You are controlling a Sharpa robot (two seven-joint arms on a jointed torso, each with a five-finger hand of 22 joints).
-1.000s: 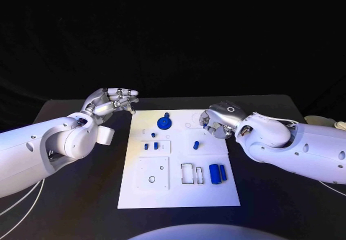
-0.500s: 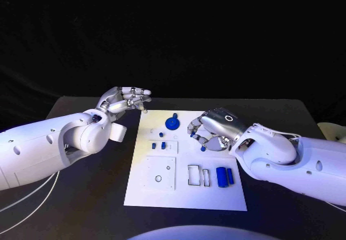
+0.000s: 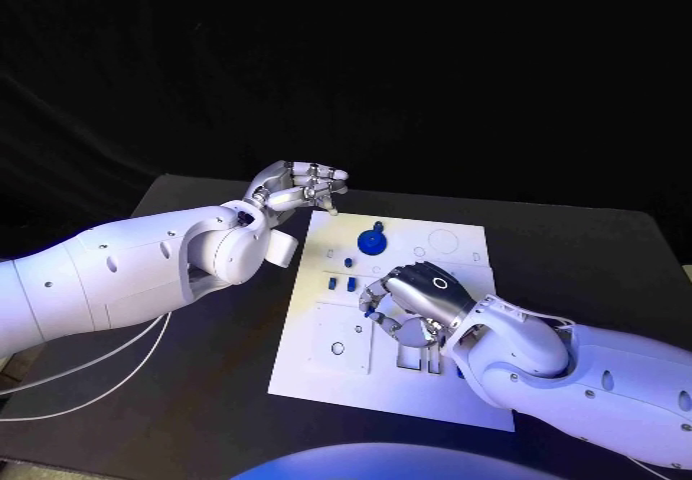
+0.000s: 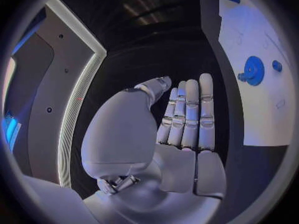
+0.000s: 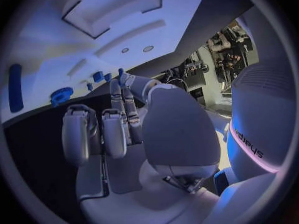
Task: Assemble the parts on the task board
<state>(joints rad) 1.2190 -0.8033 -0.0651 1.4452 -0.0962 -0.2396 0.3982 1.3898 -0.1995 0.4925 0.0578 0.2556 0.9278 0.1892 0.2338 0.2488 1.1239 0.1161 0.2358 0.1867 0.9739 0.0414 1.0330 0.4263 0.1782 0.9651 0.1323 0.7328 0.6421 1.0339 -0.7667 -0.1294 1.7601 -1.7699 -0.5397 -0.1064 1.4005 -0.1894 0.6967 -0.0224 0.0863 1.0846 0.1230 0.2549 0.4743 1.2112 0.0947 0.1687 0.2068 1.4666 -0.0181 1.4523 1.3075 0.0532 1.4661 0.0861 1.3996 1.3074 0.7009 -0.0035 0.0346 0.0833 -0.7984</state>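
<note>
While our left hand [image 3: 299, 187] waits empty with fingers together at upper left, our right hand [image 3: 411, 300], curled over mid-frame, grip unclear, lies nearer the task board [image 3: 325, 375] and its parts [image 3: 372, 242].

Glossy white arm shells with small dark screw holes, silver segmented hands [image 3: 300, 188] [image 3: 408, 300], white cables [image 3: 101, 375] trailing underneath.

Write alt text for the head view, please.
Two white robot arms reach over a white task board on a black table. The right hand hovers over the board's middle; the left hand is raised beyond its far-left corner, holding nothing.
</note>
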